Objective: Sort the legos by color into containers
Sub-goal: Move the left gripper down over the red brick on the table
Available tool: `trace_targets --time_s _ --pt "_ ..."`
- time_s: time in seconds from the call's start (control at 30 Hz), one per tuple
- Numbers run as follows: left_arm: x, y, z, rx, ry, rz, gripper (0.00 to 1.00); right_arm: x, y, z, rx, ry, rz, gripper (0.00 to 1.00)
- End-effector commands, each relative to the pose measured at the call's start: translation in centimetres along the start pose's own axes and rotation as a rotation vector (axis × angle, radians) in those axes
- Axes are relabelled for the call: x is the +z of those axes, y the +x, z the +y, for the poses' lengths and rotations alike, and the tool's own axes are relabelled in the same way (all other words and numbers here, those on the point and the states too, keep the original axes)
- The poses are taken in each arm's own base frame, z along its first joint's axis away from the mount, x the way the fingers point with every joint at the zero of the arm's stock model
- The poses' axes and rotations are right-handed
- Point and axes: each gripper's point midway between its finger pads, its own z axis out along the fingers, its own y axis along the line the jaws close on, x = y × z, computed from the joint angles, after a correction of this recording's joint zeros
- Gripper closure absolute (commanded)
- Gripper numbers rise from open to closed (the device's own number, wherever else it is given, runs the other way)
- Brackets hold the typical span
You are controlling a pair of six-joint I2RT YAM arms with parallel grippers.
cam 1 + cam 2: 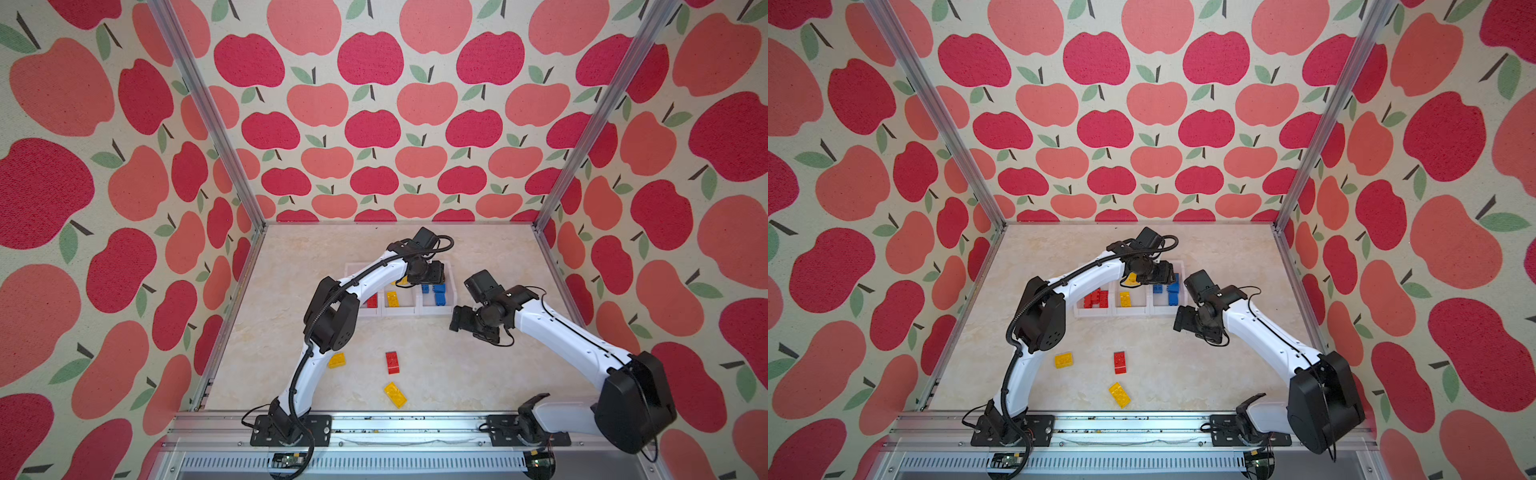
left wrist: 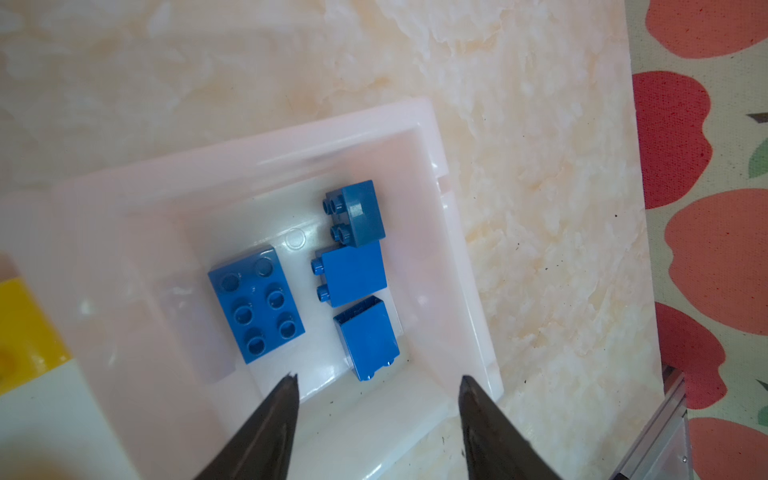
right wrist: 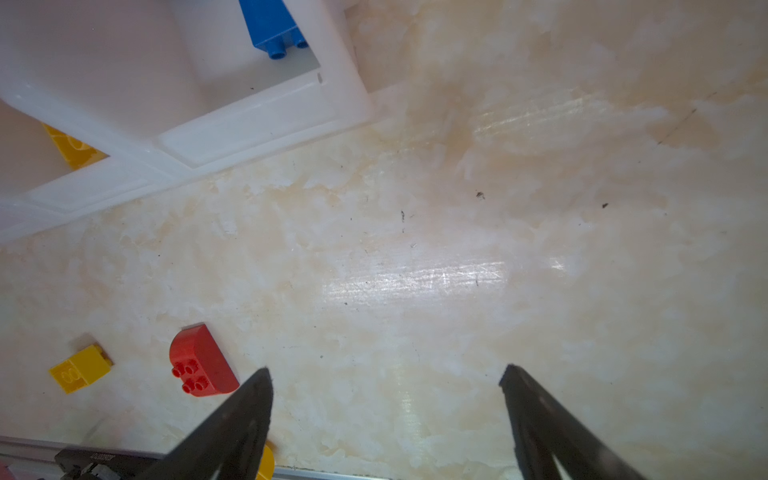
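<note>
Three legos are lying unsorted, right jaws gaping empty, and the spread left jaws are risking snagging the containers while pulling out.

Left claw jaws parted and empty, right claw spread wide, empty

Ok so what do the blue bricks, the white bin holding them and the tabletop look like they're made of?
Blue bricks: hard moulded plastic, smooth with a slight sheen; crisp studs and edges.
White bin: glossy, slightly translucent plastic; soft reflections, moulded ring on its floor.
Tabletop: glossy marble-patterned surface with streaked glare; real stone or printed laminate, cannot tell.
</note>
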Motion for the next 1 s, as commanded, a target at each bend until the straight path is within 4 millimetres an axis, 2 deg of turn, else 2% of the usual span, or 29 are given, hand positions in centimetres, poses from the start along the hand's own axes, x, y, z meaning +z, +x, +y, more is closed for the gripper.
trace_targets --time_s 0.0,0.17,0.5,0.73,0.97 --pt "-3.2 -1.3 -0.5 0.018 0.021 -0.075 0.34 -0.2 0.4 -0.2 0.008 0.017 -0.005 0.11" --pt "-5.2 0.5 0.5 -0.012 0.014 -0.074 0.32 -0.2 0.4 0.0 0.006 0.017 -0.009 0.11" --pt "-8.7 6.4 3.2 -0.082 -0.065 -0.008 0.22 -0.2 0.9 -0.1 0.003 0.024 -0.008 0.11" --pt "-10.3 11.2 5.4 -0.078 -0.208 0.101 0.17 -0.2 1.4 -0.3 0.0 0.031 -0.002 0.11" --pt "-10.5 16.5 6.6 -0.093 -0.287 0.196 0.16 -0.3 2.2 -0.9 0.005 0.035 -0.002 0.11"
